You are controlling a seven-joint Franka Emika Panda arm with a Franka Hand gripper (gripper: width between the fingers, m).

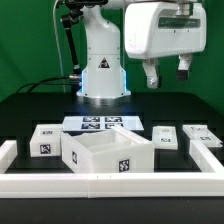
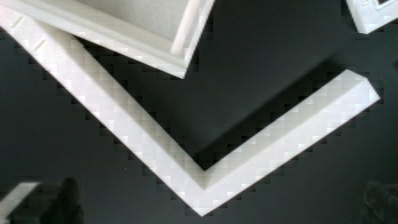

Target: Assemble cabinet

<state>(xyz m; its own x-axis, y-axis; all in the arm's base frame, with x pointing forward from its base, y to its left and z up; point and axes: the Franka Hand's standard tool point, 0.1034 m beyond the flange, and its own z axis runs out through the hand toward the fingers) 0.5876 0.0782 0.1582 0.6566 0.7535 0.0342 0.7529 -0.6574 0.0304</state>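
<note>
The cabinet's big white box shell stands open-topped near the front of the table, its marker tag facing front. Three small white tagged drawer blocks show: one to the exterior view's left and two to its right. My gripper hangs high above the right side, open and empty, well clear of every part. In the wrist view only the dark edges of its fingers show, and a rimmed white part lies below; I cannot tell which part it is.
The marker board lies flat in front of the robot base. A low white border rail runs along the front and both sides; one of its corners shows in the wrist view. The table top is black.
</note>
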